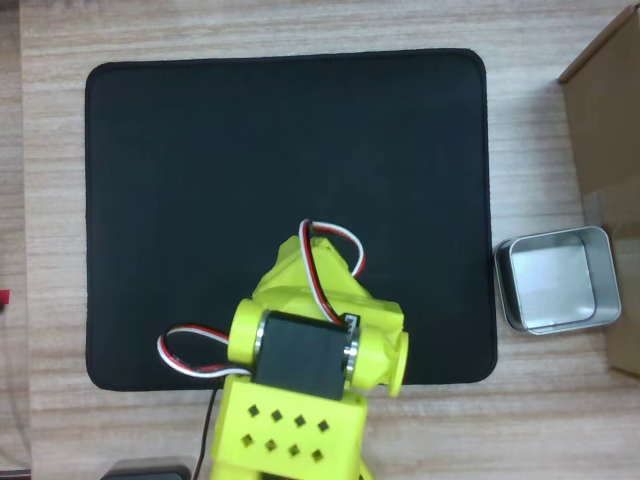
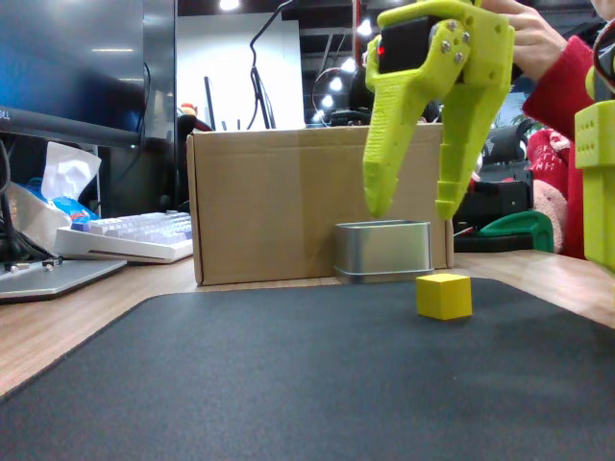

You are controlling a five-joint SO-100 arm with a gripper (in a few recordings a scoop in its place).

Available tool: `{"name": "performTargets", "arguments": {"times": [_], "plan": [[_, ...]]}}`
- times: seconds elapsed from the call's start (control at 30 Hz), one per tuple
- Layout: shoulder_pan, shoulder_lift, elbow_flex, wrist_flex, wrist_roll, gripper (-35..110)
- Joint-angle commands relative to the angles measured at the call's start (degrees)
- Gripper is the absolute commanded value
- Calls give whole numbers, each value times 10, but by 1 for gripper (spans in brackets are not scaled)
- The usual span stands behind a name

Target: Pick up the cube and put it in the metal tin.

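Black mat (image 2: pixel 288 384): your gripper (image 2: pixel 413 206) hangs open above the cube (image 2: pixel 444 296); small, light-looking, rigid — pinch its flat sides.

A lime-yellow printed arm (image 1: pixel 300 370) is fitted with black servos, red-white-black cables, and tapered gripper (image 2: pixel 415 206) fingers (image 2: pixel 389 154).

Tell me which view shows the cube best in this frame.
The fixed view: the cube sits in plain sight on the black mat, below the open end effector and in front of the metal tin. From overhead, the arm covers the spot where it would lie.
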Motion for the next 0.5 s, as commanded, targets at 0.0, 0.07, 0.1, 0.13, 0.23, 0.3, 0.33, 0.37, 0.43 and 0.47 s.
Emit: {"name": "performTargets", "arguments": {"times": [0.0, 0.07, 0.1, 0.13, 0.23, 0.3, 0.33, 0.37, 0.43, 0.47], "plan": [[13, 5, 20, 8, -26, 29], [14, 4, 38, -1, -37, 29], [16, 2, 43, -4, -40, 29], [17, -4, 48, -7, -47, 29], [31, -27, 67, -43, -54, 29], [33, -42, 77, -63, -59, 29], [34, -49, 87, -74, -64, 29], [39, -56, 95, -83, -71, 29], [45, -64, 105, -97, -76, 29], [48, -67, 106, -103, -77, 29]]}}
